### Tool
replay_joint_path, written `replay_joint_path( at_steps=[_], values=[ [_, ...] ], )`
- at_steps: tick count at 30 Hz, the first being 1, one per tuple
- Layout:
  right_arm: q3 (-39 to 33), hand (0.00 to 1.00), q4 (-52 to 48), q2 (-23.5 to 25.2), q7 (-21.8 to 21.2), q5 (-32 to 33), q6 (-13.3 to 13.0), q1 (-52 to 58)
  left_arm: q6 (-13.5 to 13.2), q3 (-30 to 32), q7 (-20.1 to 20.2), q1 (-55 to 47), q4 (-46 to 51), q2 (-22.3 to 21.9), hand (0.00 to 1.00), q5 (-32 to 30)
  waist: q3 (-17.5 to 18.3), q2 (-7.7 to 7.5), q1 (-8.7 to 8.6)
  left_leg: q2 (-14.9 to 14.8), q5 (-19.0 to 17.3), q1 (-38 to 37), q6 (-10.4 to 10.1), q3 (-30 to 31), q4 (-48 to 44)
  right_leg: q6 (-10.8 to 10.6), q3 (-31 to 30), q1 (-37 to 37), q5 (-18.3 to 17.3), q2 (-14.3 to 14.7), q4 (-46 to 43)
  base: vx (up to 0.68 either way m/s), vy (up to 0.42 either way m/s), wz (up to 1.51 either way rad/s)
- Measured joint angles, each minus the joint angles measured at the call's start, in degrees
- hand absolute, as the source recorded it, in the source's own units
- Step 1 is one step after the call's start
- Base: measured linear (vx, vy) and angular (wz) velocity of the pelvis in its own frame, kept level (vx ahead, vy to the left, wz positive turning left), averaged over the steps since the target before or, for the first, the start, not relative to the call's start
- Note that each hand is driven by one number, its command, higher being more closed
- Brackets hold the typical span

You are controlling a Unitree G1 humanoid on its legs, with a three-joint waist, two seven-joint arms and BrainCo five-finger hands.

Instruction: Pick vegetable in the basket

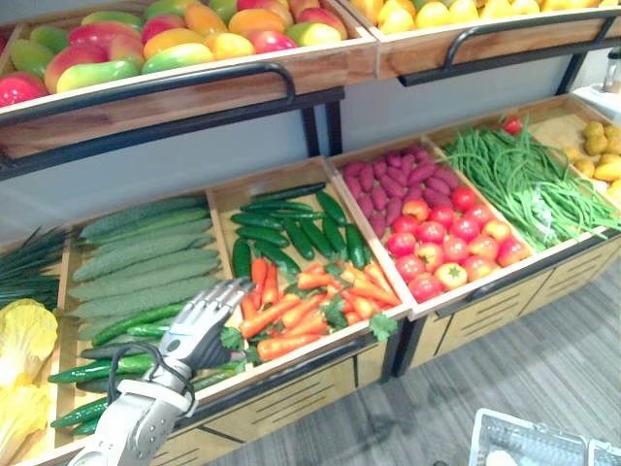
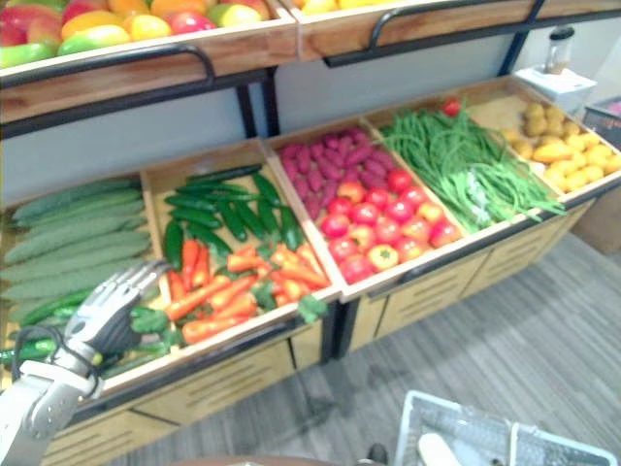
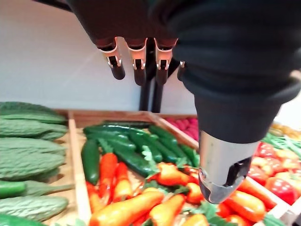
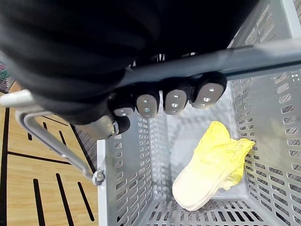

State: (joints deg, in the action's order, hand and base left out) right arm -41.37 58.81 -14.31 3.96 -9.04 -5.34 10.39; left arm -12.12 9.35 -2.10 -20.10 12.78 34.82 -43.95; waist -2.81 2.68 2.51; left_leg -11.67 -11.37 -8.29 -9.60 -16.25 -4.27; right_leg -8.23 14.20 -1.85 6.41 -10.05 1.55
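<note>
- The left hand [image 1: 199,328] hovers just beside the carrots [image 1: 310,309] on the produce stand — fingers straight, holding nothing.
- The right hand [image 4: 174,101] has its fingers curled round the handle [image 4: 263,52] of the grey basket [image 4: 136,183].
- A pale yellow leafy vegetable [image 4: 211,165] lies on the basket's floor — no hand touches it.

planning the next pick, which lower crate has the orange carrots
The wooden crate beside the left hand: orange carrots in front, dark green cucumbers behind. Neighbouring crates hold no carrots.
</note>
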Motion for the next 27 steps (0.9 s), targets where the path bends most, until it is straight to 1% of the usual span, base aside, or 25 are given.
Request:
replay_joint_path(
  at_steps=[2, 3, 4, 6, 7, 8, 9, 10, 14, 20, 25, 27],
  values=[
    [1.0, 1.0, -0.7, 0.3, 0.0, 0.0, 0.1, 0.1, 1.6, 0.7, 0.0, 1.4, -2.3, -1.7, 0.0, 0.0, -0.3, -0.53, -0.01, 0.0, 0.0, 0.0, 0.0, -0.3, 0.1, 0.0, -0.3, -0.3, 0.0, 0.0, 0.0, 0.0, -0.003, -0.06],
    [1.3, 1.0, -1.0, 0.4, 0.0, -0.1, 0.1, 0.2, 1.9, 0.7, 0.0, 1.8, -2.8, -2.2, 0.0, 0.0, -0.3, -0.63, -0.01, 0.0, 0.0, 0.1, 0.0, -0.5, 0.1, 0.0, -0.4, -0.5, 0.0, 0.0, 0.0, 0.0, -0.002, -0.08],
    [1.4, 1.0, -2.2, 0.8, 0.0, -0.1, 0.1, 0.5, 2.7, 1.0, 0.0, 2.4, -3.5, -3.6, 0.0, -0.1, -0.3, -0.65, 0.0, 0.1, 0.0, 0.6, 0.0, -0.6, 0.1, 0.0, -0.6, -1.1, 0.0, 0.0, -0.1, 0.01, -0.003, -0.05],
    [1.4, 1.0, -2.5, 0.9, 0.0, -0.2, 0.1, 0.5, 3.3, 2.0, 0.1, 3.1, -4.7, -5.1, 0.0, 0.0, -0.4, -0.92, -0.11, 0.1, 0.0, 1.1, 0.0, -0.7, 0.1, 0.0, -0.7, -1.7, 0.0, 0.1, -0.1, 0.02, -0.005, -0.05],
    [1.4, 1.0, -3.2, 0.9, -0.1, -0.2, 0.2, 0.5, 4.4, 2.6, 0.1, 3.7, -5.3, -6.0, 0.0, 0.0, -0.5, -0.54, -0.1, 0.1, 0.0, 1.2, 0.0, -0.9, 0.1, 0.0, -0.9, -2.1, 0.0, 0.1, -0.1, 0.02, -0.005, -0.05],
    [1.4, 1.0, -3.5, 1.0, -0.1, -0.3, 0.3, 0.6, 4.9, 2.7, 0.1, 4.1, -5.7, -6.3, 0.0, 0.0, -0.8, -0.72, -0.11, 0.1, 0.0, 1.2, 0.0, -0.9, 0.1, 0.0, -0.9, -2.1, 0.0, 0.1, -0.1, 0.03, -0.005, -0.05],
    [1.3, 1.0, -4.1, 1.0, -0.1, -0.7, 0.9, 0.5, 5.9, 3.4, 0.1, 4.8, -6.5, -7.4, 0.0, 0.0, -0.8, -0.55, -0.12, 0.1, 0.0, 1.2, 0.0, -1.0, 0.1, 0.0, -0.9, -2.2, 0.0, 0.2, -0.1, 0.03, -0.003, -0.04],
    [1.3, 1.0, -4.2, 1.0, 0.0, -1.5, 1.2, 0.4, 7.0, 4.3, 0.1, 5.5, -7.1, -8.9, 0.0, 0.0, -0.9, -0.72, -0.13, 0.1, 0.0, 1.3, 0.0, -1.1, 0.2, 0.0, -1.1, -2.5, 0.0, 0.2, -0.1, 0.03, -0.001, -0.07],
    [1.3, 1.0, -4.4, 1.2, 0.0, -2.3, 1.5, -0.2, 10.0, 5.9, 0.1, 7.2, -7.3, -12.2, 0.0, -0.1, -1.5, -0.83, -0.04, 0.3, 0.0, 1.3, 0.0, -1.9, 0.3, 0.0, -2.0, -3.1, 0.0, 0.2, -0.3, 0.02, 0.001, -0.09],
    [1.3, 1.0, -4.4, 1.3, -0.1, -2.3, 1.8, -0.5, 12.7, 6.8, 1.1, 8.8, -7.4, -14.6, 0.0, -0.1, -1.5, -0.66, -0.21, 0.3, 0.0, 1.5, 0.0, -2.1, 0.3, 0.0, -2.3, -3.6, 0.0, 0.2, -0.3, 0.0, -0.005, -0.02],
    [1.3, 1.0, -4.4, 1.3, -0.4, -2.3, 2.2, -0.7, 12.7, 6.8, 2.0, 9.2, -7.4, -14.6, 0.0, -0.1, -1.5, -0.65, -0.6, 0.3, 0.0, 1.8, 0.0, -2.1, 0.3, 0.0, -2.4, -3.9, 0.0, 0.2, -0.3, 0.0, 0.0, 0.0],
    [1.3, 1.0, -4.4, 1.3, -0.4, -2.3, 2.2, -0.7, 12.4, 6.8, 2.5, 9.4, -8.4, -14.1, 0.0, 0.0, -1.5, -0.58, -0.76, 0.3, 0.0, 1.9, 0.0, -2.1, 0.3, 0.0, -2.4, -4.0, 0.0, 0.2, -0.3, 0.0, 0.0, 0.0]
  ],
)
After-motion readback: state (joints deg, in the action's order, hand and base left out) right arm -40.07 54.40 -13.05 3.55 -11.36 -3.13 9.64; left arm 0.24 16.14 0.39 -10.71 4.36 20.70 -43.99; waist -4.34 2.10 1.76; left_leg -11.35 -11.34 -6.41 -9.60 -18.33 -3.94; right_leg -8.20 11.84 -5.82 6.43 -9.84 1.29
